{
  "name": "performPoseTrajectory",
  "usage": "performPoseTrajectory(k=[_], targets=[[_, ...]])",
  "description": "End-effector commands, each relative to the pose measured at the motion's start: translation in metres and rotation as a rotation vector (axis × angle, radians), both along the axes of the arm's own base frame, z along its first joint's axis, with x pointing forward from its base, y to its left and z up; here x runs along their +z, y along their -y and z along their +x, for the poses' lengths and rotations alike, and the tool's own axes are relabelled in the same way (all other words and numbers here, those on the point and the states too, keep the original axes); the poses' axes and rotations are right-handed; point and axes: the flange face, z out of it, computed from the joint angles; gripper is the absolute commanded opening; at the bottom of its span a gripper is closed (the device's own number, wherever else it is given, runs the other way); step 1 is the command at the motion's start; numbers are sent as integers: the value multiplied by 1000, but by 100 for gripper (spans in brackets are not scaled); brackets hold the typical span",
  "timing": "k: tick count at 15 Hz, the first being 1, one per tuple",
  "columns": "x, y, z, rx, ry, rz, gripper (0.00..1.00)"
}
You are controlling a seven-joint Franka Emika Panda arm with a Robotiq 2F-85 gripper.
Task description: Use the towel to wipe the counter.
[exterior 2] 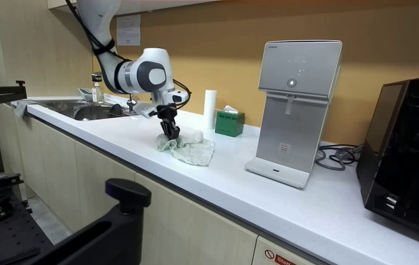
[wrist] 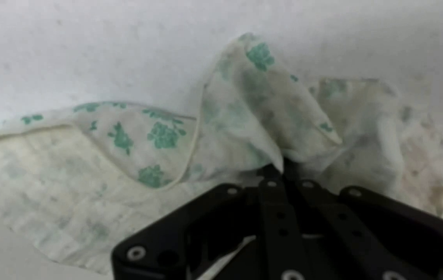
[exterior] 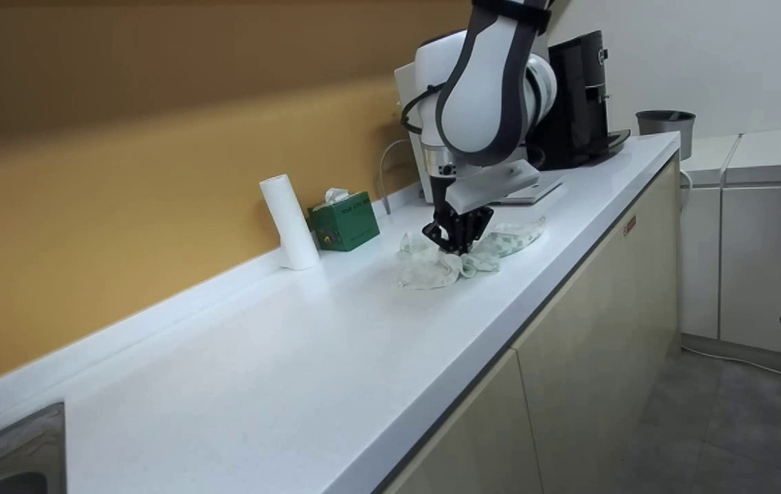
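Observation:
The towel is a thin whitish cloth with green flower prints. It lies crumpled on the white counter (exterior: 260,370) in both exterior views, at the towel (exterior: 428,271) and the towel (exterior 2: 196,152). My gripper (exterior: 459,248) points down into the towel's bunched middle, close to the counter top; it also shows in an exterior view (exterior 2: 173,137). In the wrist view the gripper (wrist: 282,171) has its fingers close together with a fold of the towel (wrist: 241,116) pinched between them. The fingertips are partly hidden by cloth. The towel lies loosely crumpled to both sides of the fingers.
A white paper roll (exterior: 291,223) and a green tissue box (exterior: 344,221) stand by the wall. A silver water dispenser (exterior 2: 294,110) and a black appliance (exterior 2: 408,154) stand further along. A sink (exterior 2: 91,112) is at the opposite end. The counter's front edge (exterior 2: 180,180) runs near the towel.

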Motion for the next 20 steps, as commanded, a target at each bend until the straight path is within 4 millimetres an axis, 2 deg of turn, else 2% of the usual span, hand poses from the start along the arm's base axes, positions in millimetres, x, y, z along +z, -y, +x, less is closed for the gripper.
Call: performPoseTrajectory(k=[1,8,13,15,17,20], targets=[[-27,-26,43,34,10,1,1],[-48,-68,124,117,66,36,1],[-53,-76,172,179,52,14,1],[-48,-75,179,199,28,-1,1],[-41,-69,177,211,-5,-23,1],[-30,-58,159,212,-33,-32,1]])
